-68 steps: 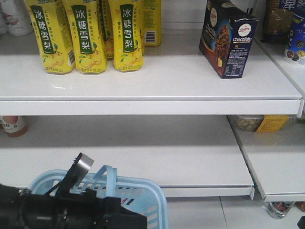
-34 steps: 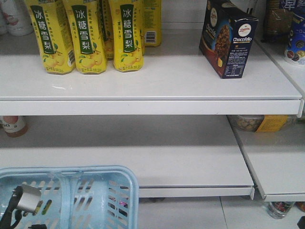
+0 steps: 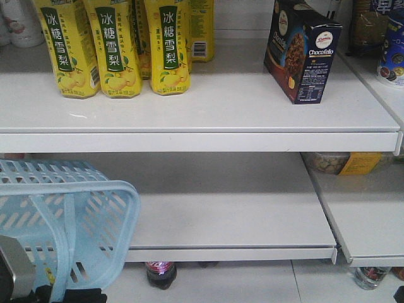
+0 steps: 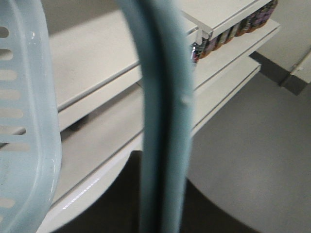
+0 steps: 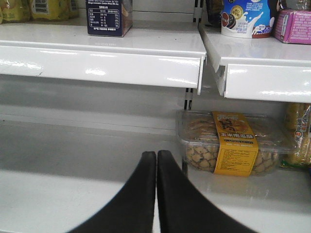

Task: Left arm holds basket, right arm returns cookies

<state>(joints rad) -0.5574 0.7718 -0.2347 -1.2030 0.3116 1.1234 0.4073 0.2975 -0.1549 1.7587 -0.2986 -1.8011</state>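
one cookies box (image 3: 302,52) upright on the top shelf (image 3: 221,107), three yellow bottles (image 3: 117,47) in front, one basket (image 3: 63,221) tilted by the left arm (image 3: 16,271), its grip can't tell, right gripper (image 5: 156,167) fingers pressed together, empty

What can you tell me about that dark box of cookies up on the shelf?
The cookies come in a dark navy cardboard box marked "Chocofello", with a chocolate-chip cookie picture on one face and small white print on another. It stands upright, turned at an angle, on the white upper shelf, apart from the yellow bottles to its left. Nothing grips it.
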